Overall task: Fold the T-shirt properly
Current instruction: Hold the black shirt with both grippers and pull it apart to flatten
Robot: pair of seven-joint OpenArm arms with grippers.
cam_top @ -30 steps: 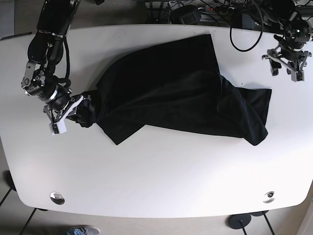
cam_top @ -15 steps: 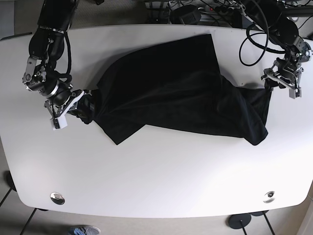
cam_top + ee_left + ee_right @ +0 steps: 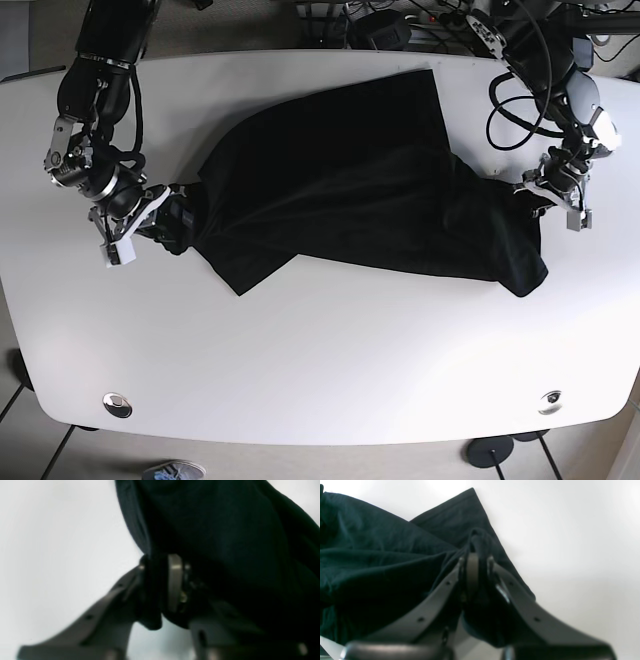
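Item one, the table (image 3: 320, 370): we record a white rectangular top, carrying everything below. Item two, the T-shirt (image 3: 350, 190): black, rumpled, spread across the far half of the table, its long axis running side to side between our two arms, one end at each gripper, so the cloth lies inward from both. Item three, the right arm: reaching in from the base view's left edge, wrist bent low to the table, its right gripper (image 3: 150, 222) clamped on a bunched edge of the shirt, the fold plainly pinched between the jaws in the right wrist view. Item four, the left arm: coming down from the far corner, cables trailing, its left gripper (image 3: 553, 196) closed on the shirt's opposite edge. We judge both ends held, the shirt ready to be drawn taut.
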